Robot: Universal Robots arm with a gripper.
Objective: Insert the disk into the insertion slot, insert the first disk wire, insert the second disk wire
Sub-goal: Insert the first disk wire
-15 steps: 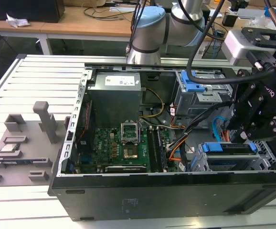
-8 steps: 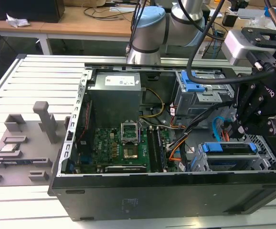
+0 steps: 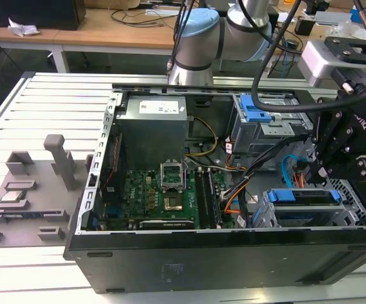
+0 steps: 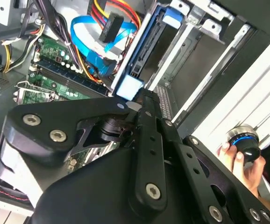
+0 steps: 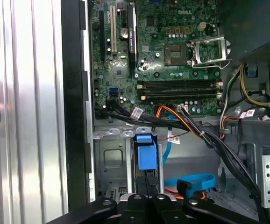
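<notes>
Open computer case (image 3: pixel 202 259) on slatted worktop (image 3: pixel 44 101).
Disk (image 3: pixel 303 196), blue-framed: sits in the slot (image 3: pixel 355 197) at the case's near corner, on the exterior view's right.
Tool (image 5: pixel 148 181): right at the disk's blue tab, touching or just short of it. Whether it is open or closed, I cannot tell.
Light-blue wire (image 3: pixel 289 166): curled just beside the slot.
Hand (image 4: pixel 245 163): on a knob (image 4: pixel 244 140) outside the case.

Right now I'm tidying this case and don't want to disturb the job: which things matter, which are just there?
Job: disk, insertion slot, light-blue disk wire.
Just there: motherboard, power supply, taller cage with blue latch, grey blocks outside the case.
</notes>
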